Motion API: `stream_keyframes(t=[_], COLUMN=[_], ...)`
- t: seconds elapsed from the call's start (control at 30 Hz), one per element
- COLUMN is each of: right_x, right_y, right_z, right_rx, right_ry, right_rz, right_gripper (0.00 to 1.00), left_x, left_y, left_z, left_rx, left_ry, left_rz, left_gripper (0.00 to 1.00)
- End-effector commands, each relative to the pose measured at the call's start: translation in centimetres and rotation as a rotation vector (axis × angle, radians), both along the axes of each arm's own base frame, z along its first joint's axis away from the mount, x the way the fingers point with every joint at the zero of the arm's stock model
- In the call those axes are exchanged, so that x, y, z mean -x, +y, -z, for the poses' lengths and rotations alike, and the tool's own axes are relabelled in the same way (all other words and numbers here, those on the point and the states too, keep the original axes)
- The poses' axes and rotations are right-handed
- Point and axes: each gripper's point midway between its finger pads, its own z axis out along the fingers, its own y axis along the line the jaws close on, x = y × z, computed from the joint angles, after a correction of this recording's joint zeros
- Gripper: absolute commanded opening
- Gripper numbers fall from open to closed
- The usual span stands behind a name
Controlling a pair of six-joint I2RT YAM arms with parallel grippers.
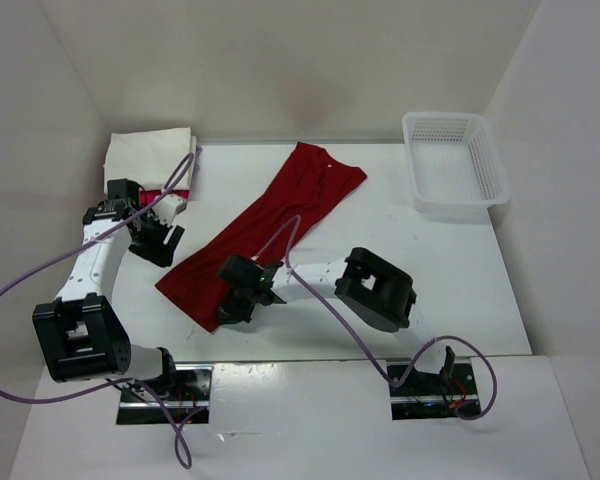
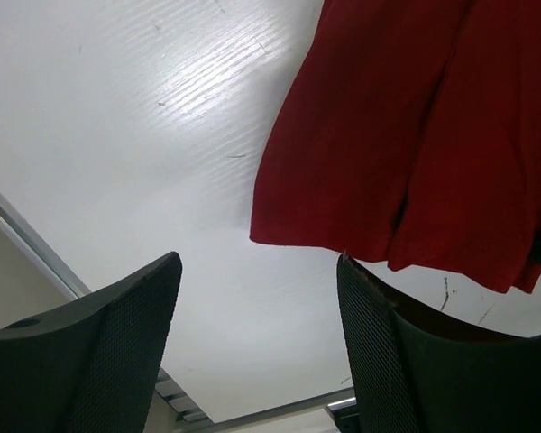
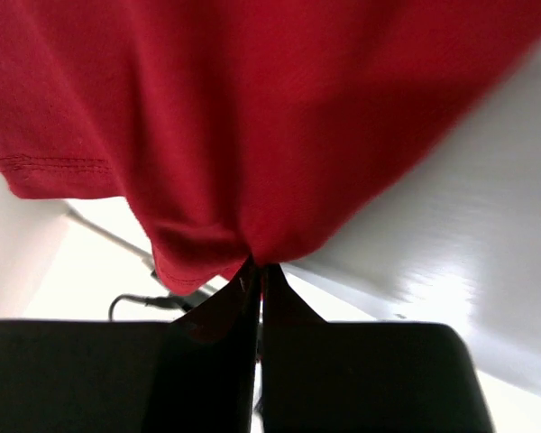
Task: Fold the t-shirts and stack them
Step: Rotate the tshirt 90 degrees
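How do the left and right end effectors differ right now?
The left end effector is open and empty; the right end effector is shut on the dark red t-shirt. The left hangs over the table just off that shirt, near the folded cream t-shirt; the right pinches the red shirt's near edge. Both are black.

Folded shirts [image 1: 145,155] far left; spread shirt [image 1: 280,215] centre; basket [image 1: 458,206] far right.
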Motion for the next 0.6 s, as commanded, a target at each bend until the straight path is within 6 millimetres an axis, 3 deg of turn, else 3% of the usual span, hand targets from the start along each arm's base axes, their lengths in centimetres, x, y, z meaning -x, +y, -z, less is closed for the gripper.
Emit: stream_keyframes(t=[0.0,0.07,0.1,0.13,0.17,0.2,0.23,0.27,0.3,0.4,0.47,0.53,0.57], right_x=[0.5,0.0,0.8,0.6,0.8,2.3,2.1,2.2,3.9,5.8,7.0,7.0,6.8], right_y=[-5.0,-6.9,-9.1,-10.1,-11.7,-14.7,-16.5,-17.4,-20.4,-24.8,-27.1,-28.5,-28.8], right_z=[4.5,3.0,3.9,1.8,1.5,2.7,2.5,0.6,1.8,1.4,1.9,0.9,0.0], right_rx=[0.122,0.128,0.171,0.149,0.169,0.229,0.248,0.215,0.28,0.338,0.379,0.366,0.334], right_ry=[0.067,0.05,0.052,0.027,0.026,0.045,0.045,0.03,0.057,0.086,0.097,0.097,0.083], right_rz=[0.065,0.084,0.093,0.098,0.112,0.115,0.142,0.153,0.141,0.154,0.155,0.187,0.203], right_gripper=[0.0,0.0,0.0,0.0,0.0,0.0,0.0,0.0,0.0,0.0,0.0,0.01,0.06], left_x=[0.0,0.2,0.5,0.5,0.7,0.3,0.1,0.1,-0.2,-0.3,-0.2,0.1,0.5], left_y=[-0.6,-0.8,-1.2,-1.4,-1.8,-2.1,-2.8,-3.2,-3.5,-5.5,-7.4,-9.7,-10.5], left_z=[-1.1,-1.2,-1.1,-1.4,-1.3,-1.8,-2.2,-2.2,-2.5,-2.8,-2.8,-3.3,-3.2], left_rx=[0.024,0.028,0.024,0.019,0.021,0.012,0.008,0.008,-0.005,-0.041,-0.073,-0.119,-0.134], left_ry=[-0.036,-0.038,-0.025,-0.022,-0.013,-0.028,-0.034,-0.034,-0.043,-0.043,-0.043,-0.055,-0.047], left_rz=[0.051,0.065,0.094,0.118,0.131,0.158,0.192,0.208,0.223,0.324,0.411,0.516,0.558], left_gripper=[0.77,0.77,0.77,0.77,0.77,0.77,0.77,0.77,0.77,0.77,0.77,0.77,0.77])
